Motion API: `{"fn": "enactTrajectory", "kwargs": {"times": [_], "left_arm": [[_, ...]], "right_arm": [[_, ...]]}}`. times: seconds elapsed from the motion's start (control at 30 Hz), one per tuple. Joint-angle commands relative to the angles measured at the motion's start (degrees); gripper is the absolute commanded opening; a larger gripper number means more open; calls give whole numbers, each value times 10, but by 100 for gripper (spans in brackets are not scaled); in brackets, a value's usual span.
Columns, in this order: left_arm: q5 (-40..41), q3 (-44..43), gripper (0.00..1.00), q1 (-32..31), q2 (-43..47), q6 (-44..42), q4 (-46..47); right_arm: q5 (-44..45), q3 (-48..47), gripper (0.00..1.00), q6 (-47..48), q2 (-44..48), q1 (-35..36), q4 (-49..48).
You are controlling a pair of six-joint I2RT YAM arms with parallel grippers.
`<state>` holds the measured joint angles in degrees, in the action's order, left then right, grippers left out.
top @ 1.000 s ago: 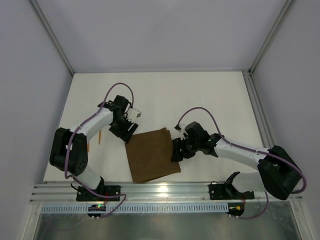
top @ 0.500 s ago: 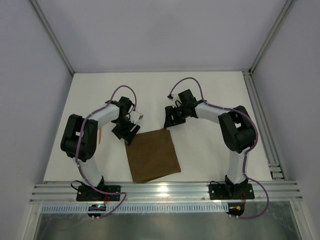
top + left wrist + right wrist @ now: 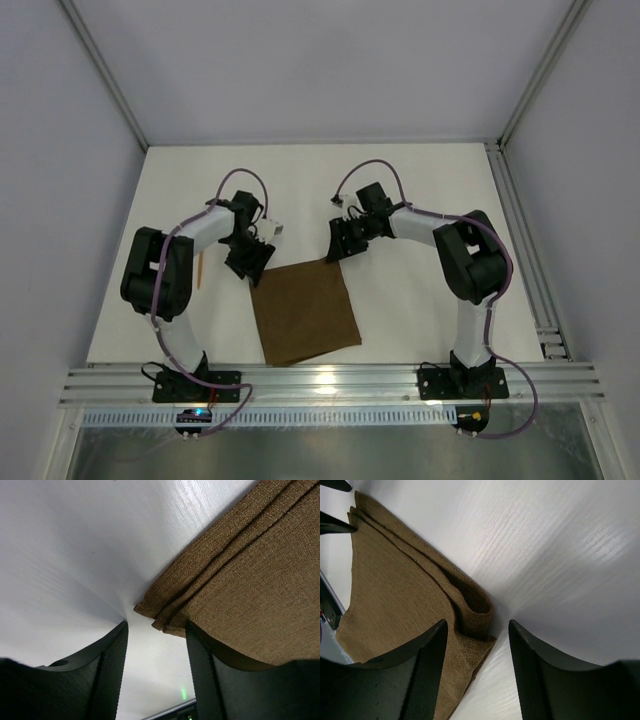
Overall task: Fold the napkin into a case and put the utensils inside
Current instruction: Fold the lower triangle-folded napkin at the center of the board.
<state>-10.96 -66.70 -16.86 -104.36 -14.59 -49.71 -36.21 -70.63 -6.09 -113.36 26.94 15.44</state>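
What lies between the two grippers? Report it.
In the top view, only the far edge of the napkin and bare table lie between the left gripper and the right gripper.

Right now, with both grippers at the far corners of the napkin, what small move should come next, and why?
Probably close both on those corners. The left gripper and right gripper stand open, each lined up on a far corner of the layered napkin without pinching it, so a grip seems needed before folding further.
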Motion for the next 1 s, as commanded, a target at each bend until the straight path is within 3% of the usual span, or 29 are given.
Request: {"fn": "enactTrajectory", "kwargs": {"times": [0.0, 0.17, 0.4, 0.47, 0.7, 0.8, 0.83, 0.87, 0.9, 0.97], "left_arm": [[-59, 10, 50, 0, -35, -1, 50], [-101, 10, 30, -2, -43, 1, 56], [-127, 25, 14, -7, -16, 1, 75], [-129, 29, 0, -7, -14, 2, 80], [-72, 55, 0, -9, 52, 12, 168], [-80, 44, 0, -11, 59, -3, 157], [-94, 27, 2, -11, 51, -24, 141], [-97, 18, 12, -11, 46, -32, 107], [-96, 11, 40, -12, 43, -50, 96], [-100, 12, 56, -11, 50, -65, 88]], "right_arm": [[-13, 15, 52, 24, 14, 3, 13], [-18, 15, 36, 33, 9, 3, 20], [-14, 11, 10, 42, 19, 4, 23], [-12, 10, 6, 48, 26, 3, 23], [21, 49, 3, 56, 88, -12, -34], [13, 62, 3, 56, 101, -15, -50], [7, 64, 3, 71, 102, -15, -51], [1, 68, 3, 73, 103, -15, -52], [0, 72, 3, 82, 104, -15, -56], [-6, 77, 3, 94, 108, -15, -56]]}}
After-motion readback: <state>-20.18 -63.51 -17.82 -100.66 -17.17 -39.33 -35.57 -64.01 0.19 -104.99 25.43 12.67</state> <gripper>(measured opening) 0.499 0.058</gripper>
